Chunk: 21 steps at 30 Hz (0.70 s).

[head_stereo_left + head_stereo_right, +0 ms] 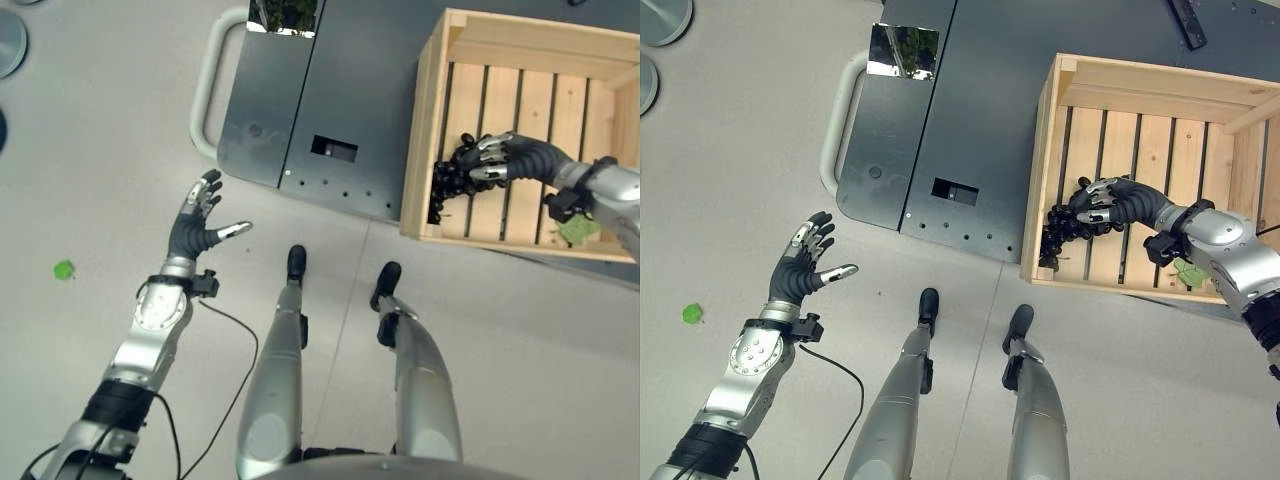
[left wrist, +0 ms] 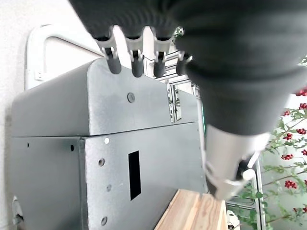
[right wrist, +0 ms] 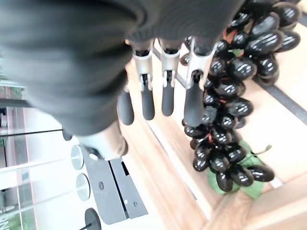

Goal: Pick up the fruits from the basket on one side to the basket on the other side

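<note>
No writing can be read anywhere. The floor (image 1: 90, 150) is pale grey, with a dark metal cabinet (image 1: 300, 90) at upper centre and a small green scrap (image 1: 64, 269) at left. In the wooden crate (image 1: 1080, 80) at upper right, the right hand (image 1: 1110, 207) is at a bunch of black grapes (image 1: 1065, 232) in the crate's lower-left corner; whether its fingers clasp the bunch is hard to make out. The left hand (image 1: 197, 225) hovers at left, fingers spread, holding nothing. The crate's right side is cut off.
</note>
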Available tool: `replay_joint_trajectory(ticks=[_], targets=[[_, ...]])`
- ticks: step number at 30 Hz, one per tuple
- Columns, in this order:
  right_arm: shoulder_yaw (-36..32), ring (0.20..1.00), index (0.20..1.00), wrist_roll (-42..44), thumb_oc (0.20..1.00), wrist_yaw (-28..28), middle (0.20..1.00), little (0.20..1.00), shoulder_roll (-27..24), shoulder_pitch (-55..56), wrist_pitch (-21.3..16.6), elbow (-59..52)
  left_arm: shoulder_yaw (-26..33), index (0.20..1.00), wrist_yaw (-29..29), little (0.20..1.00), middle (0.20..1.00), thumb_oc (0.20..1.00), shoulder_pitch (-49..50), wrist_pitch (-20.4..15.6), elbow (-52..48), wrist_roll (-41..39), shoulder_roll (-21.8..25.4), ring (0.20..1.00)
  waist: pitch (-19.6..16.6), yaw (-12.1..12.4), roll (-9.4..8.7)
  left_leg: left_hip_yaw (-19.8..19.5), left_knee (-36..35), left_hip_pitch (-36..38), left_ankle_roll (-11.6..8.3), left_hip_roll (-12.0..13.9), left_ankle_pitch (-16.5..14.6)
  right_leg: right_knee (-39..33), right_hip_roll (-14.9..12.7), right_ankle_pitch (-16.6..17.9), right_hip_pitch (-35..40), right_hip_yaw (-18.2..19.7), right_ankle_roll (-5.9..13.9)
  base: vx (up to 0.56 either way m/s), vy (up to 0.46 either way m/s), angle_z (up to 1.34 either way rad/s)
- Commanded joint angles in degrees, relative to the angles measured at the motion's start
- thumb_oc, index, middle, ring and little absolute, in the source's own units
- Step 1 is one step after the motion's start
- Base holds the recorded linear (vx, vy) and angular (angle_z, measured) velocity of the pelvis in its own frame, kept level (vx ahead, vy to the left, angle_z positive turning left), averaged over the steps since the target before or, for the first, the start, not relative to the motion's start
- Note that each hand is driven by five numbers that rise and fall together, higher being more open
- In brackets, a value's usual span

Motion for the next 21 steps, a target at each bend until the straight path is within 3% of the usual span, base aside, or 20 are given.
replay_joint_trajectory(ticks=[1, 2, 3, 4, 6, 7, 12, 14, 17, 21], targets=[[-0.64, 0.200, 0.200, 2.67, 0.200, -0.03, 0.200, 0.200, -2.62, -2.07, -1.56, -2.07, 1.15, 1.000, -0.26, 1.000, 1.000, 1.000, 1.50, -2.24, -3.41, -2.32, -1.40, 1.000, -0.58, -1.33, 1.73, -1.15, -0.31, 1.57, -0.20, -1.18, -1.60, -2.76, -1.30, 1.25, 2.54, -1.06, 6.04, 0.00, 0.000, 0.00], [-1.46, 0.404, 0.404, 1.47, 0.404, -1.28, 0.404, 0.404, -3.22, -2.04, -2.67, -2.24, 1.03, 1.000, -0.12, 1.000, 1.000, 1.000, 1.84, -2.23, -3.47, -2.24, -1.53, 1.000, -0.58, -1.51, 1.72, -1.12, -0.11, 1.47, -0.13, -1.12, -1.72, -2.68, -1.39, 1.09, 2.48, -1.06, 6.02, 0.00, 0.000, 0.00], [-1.65, 1.000, 1.000, -6.70, 1.000, -7.86, 1.000, 1.000, -3.67, -4.28, -6.67, -0.12, 0.60, 1.000, 1.01, 1.000, 1.000, 1.000, 1.87, -2.34, -3.03, -2.29, -1.29, 1.000, -0.58, -1.48, 1.69, -1.10, 0.09, 1.32, -0.02, -1.13, -1.82, -2.49, -1.31, 1.04, 2.25, -0.84, 6.02, 0.00, 0.000, 0.00], [-1.42, 1.000, 1.000, -6.72, 1.000, -7.89, 1.000, 1.000, -3.62, -4.51, -6.68, -0.06, 0.67, 1.000, 1.01, 1.000, 1.000, 1.000, 1.91, -2.35, -3.02, -2.29, -1.34, 1.000, -0.58, -1.56, 1.69, -1.09, 0.11, 1.31, -0.02, -1.14, -1.83, -2.46, -1.32, 1.03, 2.23, -0.83, 6.02, 0.00, 0.000, 0.00], [-3.39, 1.000, 1.000, -16.46, 1.000, -14.49, 1.000, 1.000, -4.50, -5.79, -9.04, -2.69, 0.87, 1.000, 2.85, 1.000, 1.000, 1.000, 1.75, -2.60, -2.93, -1.53, -1.24, 1.000, -0.58, -1.99, 1.63, -1.00, 0.34, 1.05, 0.10, -1.01, -1.98, -2.34, -1.26, 0.92, 1.92, -0.60, 6.02, 0.00, 0.000, 0.00], [-5.64, 1.000, 1.000, -28.79, 1.000, -21.38, 1.000, 1.000, -4.81, -6.46, -11.12, -5.56, 1.31, 1.000, 4.62, 1.000, 1.000, 1.000, 1.89, -2.93, -3.07, -0.58, -1.67, 1.000, -0.58, -2.35, 1.84, -0.93, 0.48, 0.89, 0.25, -0.96, -2.13, -2.24, -1.18, 0.76, 1.70, -0.38, 6.00, 0.00, 0.000, 0.00], [-6.04, 1.000, 1.000, -31.95, 1.000, -22.74, 1.000, 1.000, -4.82, -7.04, -11.51, -6.96, 1.34, 1.000, 5.18, 1.000, 1.000, 1.000, 1.70, -3.18, -3.13, -0.09, -1.67, 1.000, -0.58, -2.32, 1.87, -0.94, 0.52, 0.76, 0.29, -0.96, -2.19, -2.23, -1.16, 0.73, 1.61, -0.30, 6.07, 0.00, 0.000, 0.00], [-7.57, 1.000, 1.000, -46.05, 1.000, -28.67, 1.000, 1.000, -5.06, -6.99, -10.99, -13.91, 1.55, 1.000, 7.35, 1.000, 1.000, 1.000, 1.72, -3.34, -3.86, 1.34, -1.74, 1.000, -0.58, -2.54, 1.91, -0.74, 1.36, -0.45, 0.60, -1.00, -2.68, -1.98, -1.11, 0.64, 0.36, 0.08, 6.11, 0.00, 0.000, 0.00], [-7.46, 1.000, 1.000, -56.01, 1.000, -31.81, 1.000, 1.000, -5.41, -6.88, -9.52, -16.68, 1.71, 1.000, 8.67, 1.000, 1.000, 1.000, 1.83, -3.04, -4.04, 2.67, -1.25, 1.000, -0.58, -2.78, 1.71, -0.54, 2.12, -1.46, 0.88, -1.04, -3.17, -1.77, -0.96, 0.61, -0.69, 0.44, 6.12, 0.00, 0.000, 0.00], [-7.75, 1.000, 1.000, -65.84, 1.000, -31.53, 1.000, 1.000, -5.70, -5.61, -7.51, -21.49, 2.25, 1.000, 9.76, 1.000, 1.000, 1.000, 2.27, -2.17, -4.49, 3.88, -1.05, 1.000, -0.58, -3.20, 1.41, -0.46, 2.91, -2.96, 1.12, -1.13, -3.51, -1.62, -0.67, 0.56, -2.00, 0.91, 6.12, 0.00, 0.000, 0.00]])
